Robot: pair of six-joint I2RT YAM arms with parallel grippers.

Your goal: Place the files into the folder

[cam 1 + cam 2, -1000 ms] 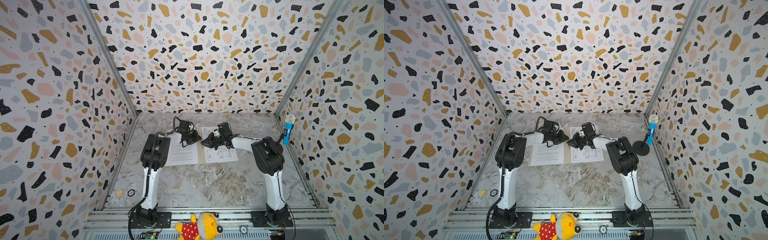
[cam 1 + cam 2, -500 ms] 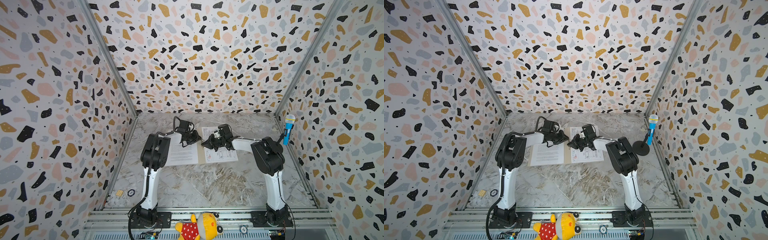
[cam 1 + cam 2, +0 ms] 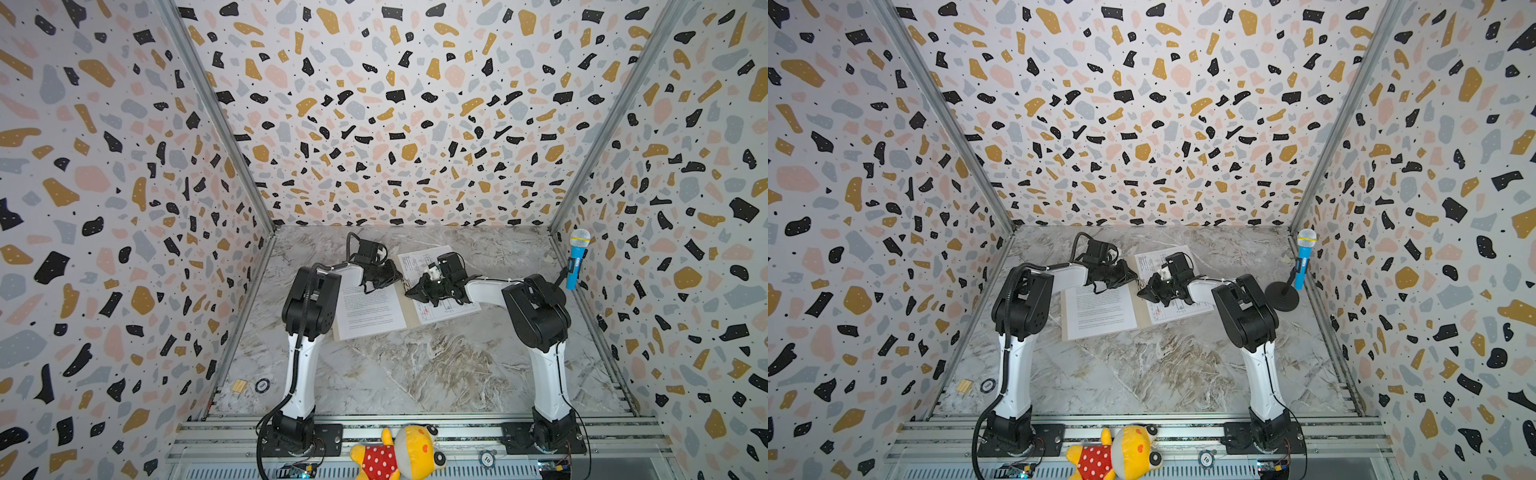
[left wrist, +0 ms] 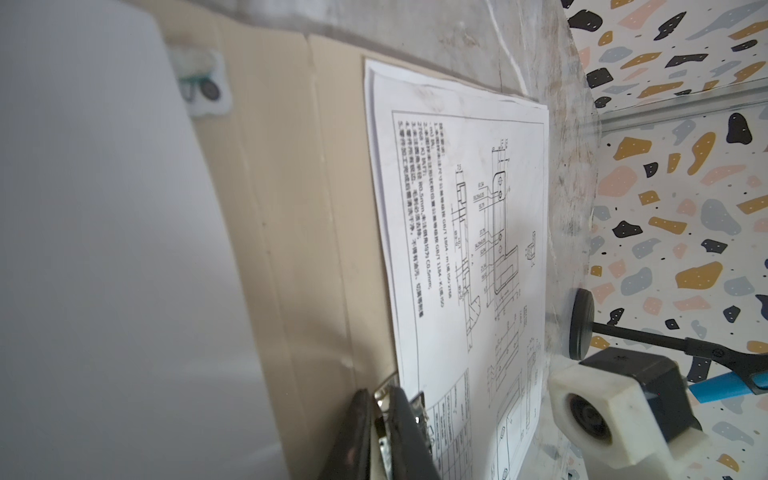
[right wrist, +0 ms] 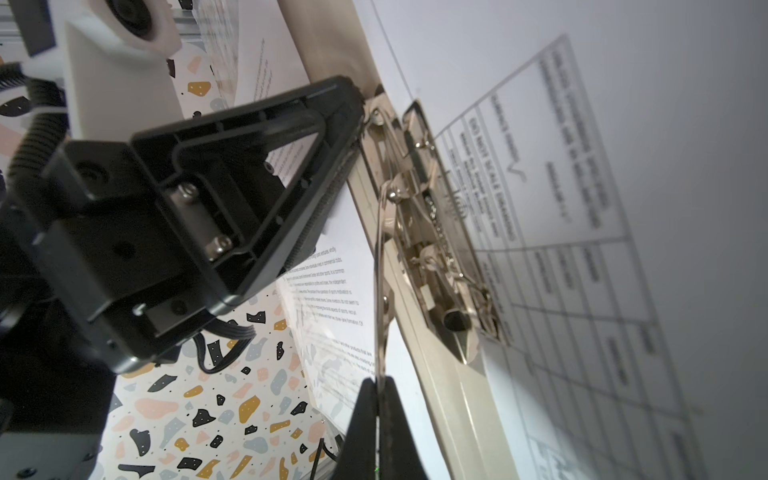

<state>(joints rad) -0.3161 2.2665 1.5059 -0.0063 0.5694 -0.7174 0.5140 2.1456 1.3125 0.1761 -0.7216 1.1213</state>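
Now pinching lever (image 5: pixel 375 291) in shut right pincer (image 5: pixel 378 399), gripping clip (image 5: pixel 436 232) in narrow left pincer (image 4: pixel 380 399); next, swing lever steadily.

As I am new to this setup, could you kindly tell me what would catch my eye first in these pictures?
Speckled walls dominate, wrapping a marble table. At its far middle, the left gripper and right gripper are shut on the metal clip of an open tan folder with printed sheets on it. A blue toy microphone stands by the right wall, and a yellow plush toy lies on the front rail.
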